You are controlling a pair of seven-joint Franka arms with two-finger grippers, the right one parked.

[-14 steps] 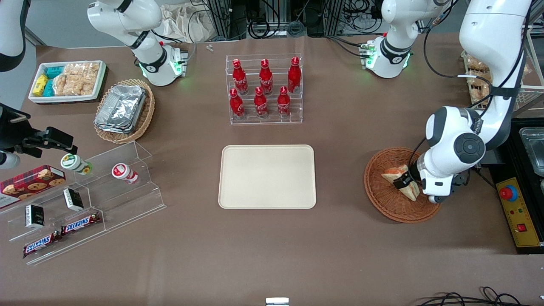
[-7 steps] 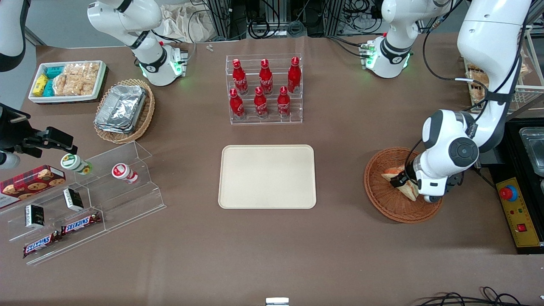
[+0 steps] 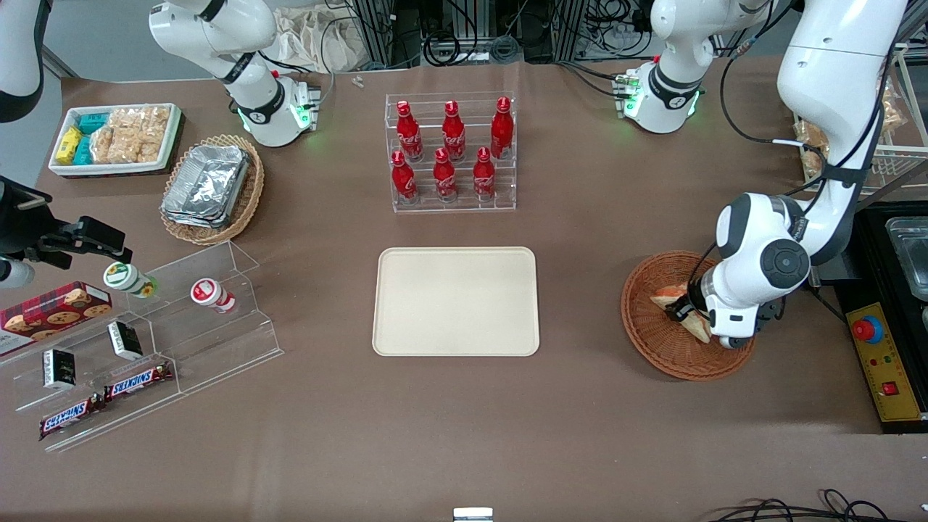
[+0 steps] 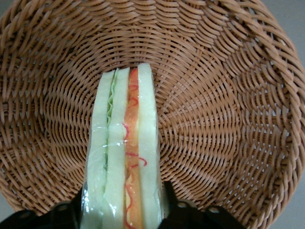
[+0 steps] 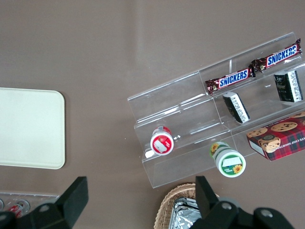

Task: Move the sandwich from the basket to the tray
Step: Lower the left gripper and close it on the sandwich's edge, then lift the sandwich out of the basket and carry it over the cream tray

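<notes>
A brown bench carries everything we see, backed by cables and frame rails. Near its middle lies the cream tray, bare. Toward the working arm's end sits the round wicker basket, well apart from the tray.

From the front view, the left arm's white wrist covers much of the basket, and we make out only part of the sandwich and the dark tool down on it. The left wrist view gives what the front view hides: the sandwich lies inside the basket with its cut edge toward the camera, showing pale bread with green and orange-red filling under clear wrap. There the tool has a black finger pressed against each side of the wedge, so we see it narrowed to the sandwich's thickness and gripping it.

Compared with a second ago, the arm's wrist has shifted slightly toward the tray, while the sandwich remains in the basket.
</notes>
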